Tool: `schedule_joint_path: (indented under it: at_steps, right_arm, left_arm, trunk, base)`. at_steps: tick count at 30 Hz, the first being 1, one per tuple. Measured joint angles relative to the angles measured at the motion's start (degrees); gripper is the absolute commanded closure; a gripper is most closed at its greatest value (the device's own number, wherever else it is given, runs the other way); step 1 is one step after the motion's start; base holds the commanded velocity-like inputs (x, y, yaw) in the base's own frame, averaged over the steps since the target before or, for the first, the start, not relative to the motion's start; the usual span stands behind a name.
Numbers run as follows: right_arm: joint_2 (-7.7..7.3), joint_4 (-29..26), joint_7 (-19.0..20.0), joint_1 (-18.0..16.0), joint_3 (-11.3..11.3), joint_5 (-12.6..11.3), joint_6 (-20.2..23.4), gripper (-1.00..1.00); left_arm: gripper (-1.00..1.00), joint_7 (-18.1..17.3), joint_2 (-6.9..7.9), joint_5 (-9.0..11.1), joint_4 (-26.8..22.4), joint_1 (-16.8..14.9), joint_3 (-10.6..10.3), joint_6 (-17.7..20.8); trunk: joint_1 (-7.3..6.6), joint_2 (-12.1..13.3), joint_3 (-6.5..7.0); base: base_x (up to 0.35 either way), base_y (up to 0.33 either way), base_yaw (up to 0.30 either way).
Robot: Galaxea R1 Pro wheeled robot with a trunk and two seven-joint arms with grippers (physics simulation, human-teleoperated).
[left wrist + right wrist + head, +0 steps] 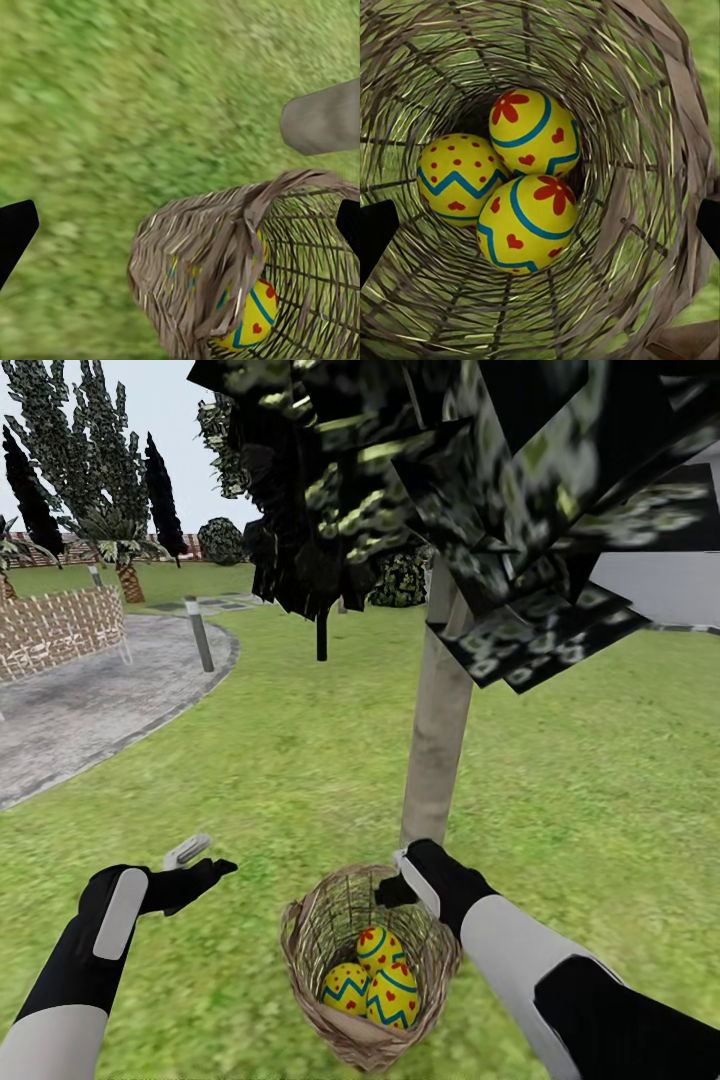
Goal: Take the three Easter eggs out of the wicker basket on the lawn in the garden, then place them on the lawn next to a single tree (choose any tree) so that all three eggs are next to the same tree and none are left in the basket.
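Closest to you, the basket [368, 970] sits on the lawn [300, 780] tipped toward you, right at the foot of the tree [437, 740], and all three eggs [378, 980] are bunched together at the bottom of it. Your right wrist view looks straight down the weave at them: eggs [506, 180] touching each other, basket [660, 112] wall all around, grass just peeking past the rim. Your right gripper [395, 880] is up at the far rim of the basket, but honestly you can't tell from the head view if it's pinching the rim or just parked beside it; in the wrist shot only two dark fingertips [375, 236] poke in at the edges, set wide apart, with nothing between them. Your left gripper [200, 860] hangs over bare grass to the left of the basket, fingers spread and empty; its wrist view shows the basket [225, 255] from outside, with one egg [251, 319] half hidden behind the wicker and a grey blurry chunk of trunk [322, 116] cut off at the frame edge. Further out, the tree's dark leaves [450, 470] block most of the upper view. Way back on the left you've got the grey patio [90, 690], a short post [199, 632], a lattice chair [60, 628] cut off at the edge, and tall trees [90, 450] behind.
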Motion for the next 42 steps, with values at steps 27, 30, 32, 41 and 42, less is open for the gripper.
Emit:
schedule_joint_path:
  at_steps: [27, 30, 32, 41, 42]
  right_arm:
    - [0.01, 0.0, 0.1, -0.6, 0.1, -0.5, 0.4, -1.0]
    - [0.0, 0.0, 0.1, -0.6, 0.0, -0.4, 0.4, -1.0]
    - [-0.02, 0.0, 0.1, -0.6, 0.0, -0.4, 0.5, -1.0]
    - [-0.03, 0.0, 0.1, -0.6, 0.0, -0.5, 0.5, -1.0]
    - [-0.03, 0.0, 0.1, -0.6, 0.0, -0.7, 0.5, -1.0]
  left_arm:
    - [-1.0, 0.0, 0.24, 0.0, 0.0, 0.0, 1.3, 0.1]
    - [-1.0, 0.0, 0.25, 0.0, 0.0, 0.0, 1.3, 0.1]
    - [-1.0, 0.0, 0.25, 0.0, 0.0, 0.0, 1.4, 0.1]
    - [-1.0, 0.0, 0.32, -0.1, 0.0, 0.0, 1.4, 0.1]
    - [-1.0, 0.0, 0.33, -0.1, 0.0, 0.0, 1.4, 0.1]
  trunk:
    - [5.93, -10.8, -5.66]
    - [6.59, -12.0, -6.48]
    - [7.03, -12.8, -7.03]
    - [9.01, -16.4, -9.48]
    - [9.23, -16.8, -9.76]
  base:
    - [0.0, 0.0, 0.0]
    - [0.0, 0.0, 0.0]
    - [0.0, 0.0, 0.0]
    - [0.0, 0.0, 0.0]
    - [0.0, 0.0, 0.0]
